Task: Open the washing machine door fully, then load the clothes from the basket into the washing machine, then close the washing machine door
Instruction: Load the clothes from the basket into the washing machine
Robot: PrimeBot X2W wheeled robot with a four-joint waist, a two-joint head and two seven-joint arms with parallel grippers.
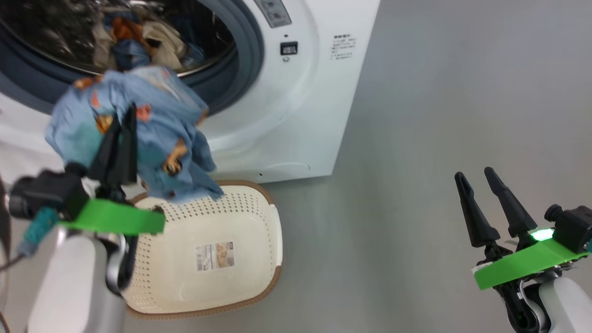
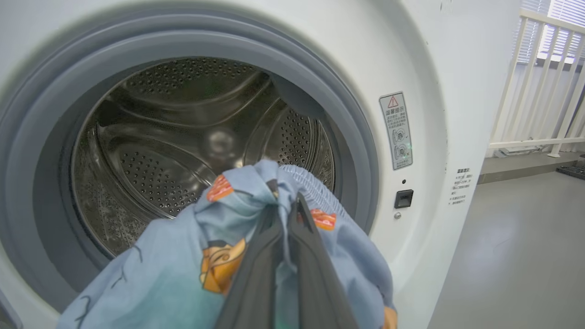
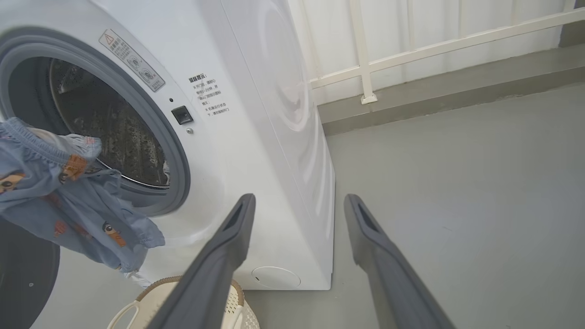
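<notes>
The left gripper (image 1: 125,119), centre left in the head view, was clamped tight on a light-blue printed garment (image 1: 162,106). The garment hung above the basket (image 1: 263,259), just before the washing machine (image 1: 305,115) mouth. Loading was in hand. Next, the garment needed carrying past the grey gasket (image 2: 347,137) into the drum (image 2: 183,137) before release. The right gripper (image 1: 472,175), lower right, stood wide and empty.

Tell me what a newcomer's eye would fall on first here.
A light-blue garment hangs from the shut jaws of the left gripper, before the open mouth of the washing machine, where other clothes lie in the drum. Below it stands the cream basket, and the right gripper is open at lower right.
</notes>
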